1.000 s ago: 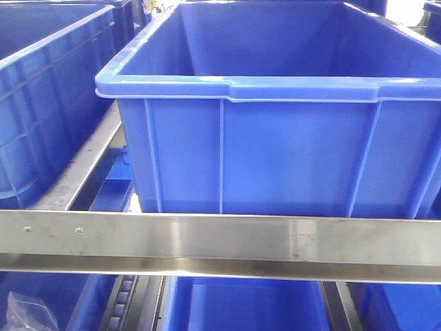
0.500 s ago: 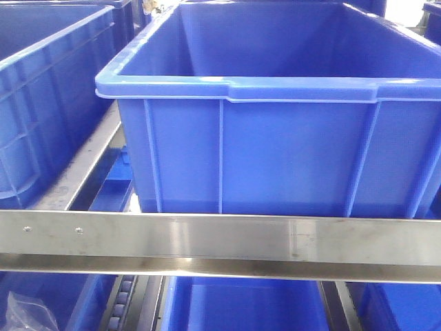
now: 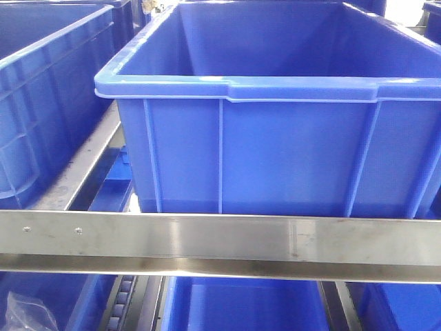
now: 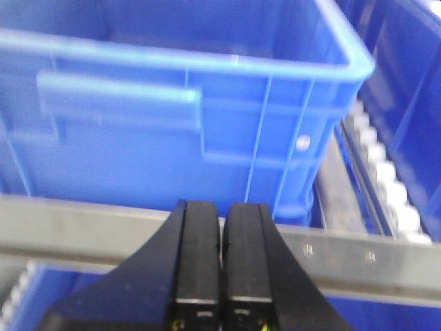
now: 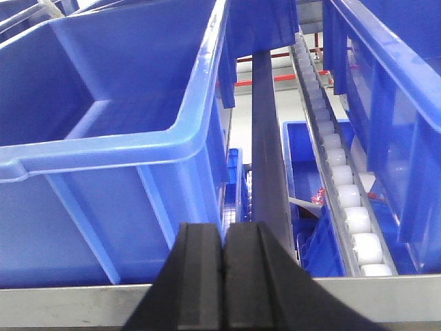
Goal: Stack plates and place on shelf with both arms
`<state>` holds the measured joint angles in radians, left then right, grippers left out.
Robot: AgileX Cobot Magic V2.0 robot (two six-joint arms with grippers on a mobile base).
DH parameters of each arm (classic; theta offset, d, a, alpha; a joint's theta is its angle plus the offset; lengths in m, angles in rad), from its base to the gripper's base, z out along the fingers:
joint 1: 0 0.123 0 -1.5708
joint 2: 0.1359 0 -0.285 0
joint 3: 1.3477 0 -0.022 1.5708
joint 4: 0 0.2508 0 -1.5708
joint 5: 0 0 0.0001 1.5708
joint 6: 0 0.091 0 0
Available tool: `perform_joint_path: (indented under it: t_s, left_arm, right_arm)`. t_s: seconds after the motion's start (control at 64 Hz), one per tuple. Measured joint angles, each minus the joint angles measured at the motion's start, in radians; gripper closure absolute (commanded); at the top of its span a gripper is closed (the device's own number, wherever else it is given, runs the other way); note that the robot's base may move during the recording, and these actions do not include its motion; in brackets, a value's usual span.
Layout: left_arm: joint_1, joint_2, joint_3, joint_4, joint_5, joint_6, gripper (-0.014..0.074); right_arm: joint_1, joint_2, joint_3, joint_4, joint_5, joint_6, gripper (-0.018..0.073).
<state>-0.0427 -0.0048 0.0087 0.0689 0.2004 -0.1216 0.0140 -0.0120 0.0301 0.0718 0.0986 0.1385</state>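
No plates in any view, so no telling which way they lie, how they sit, or which arm is nearer. Left gripper (image 4: 222,289) and right gripper (image 5: 224,283) both pressed together, pinching nothing, facing the rail (image 3: 220,241). Big blue bin (image 3: 275,89) ahead, apparently empty inside; neighbouring bins' contents unclear.

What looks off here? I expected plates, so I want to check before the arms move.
No plates show in any view. The central blue bin sits square behind the steel rail, undamaged, nothing spilled. The left gripper and right gripper are shut and empty. Crumpled clear plastic lies in a lower bin.
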Motion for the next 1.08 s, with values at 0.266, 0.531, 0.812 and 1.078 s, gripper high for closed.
perform_joint_path:
  t_s: [0.266,0.531,0.812,1.078]
  left_arm:
    - [0.0,0.0,0.0,0.035,-0.076,0.036,0.051]
    - [0.0,0.0,0.0,0.037,-0.076,0.042,0.051]
    - [0.0,0.0,0.0,0.038,-0.076,0.043,0.051]
    - [0.0,0.0,0.0,0.038,-0.076,0.043,0.051]
  right_arm:
    - [0.0,0.0,0.0,0.0,0.0,0.0,0.0541]
    - [0.0,0.0,0.0,0.0,0.0,0.0,0.0541]
    - [0.0,0.0,0.0,0.0,0.0,0.0,0.0541]
    - [0.0,0.0,0.0,0.0,0.0,0.0,0.0541]
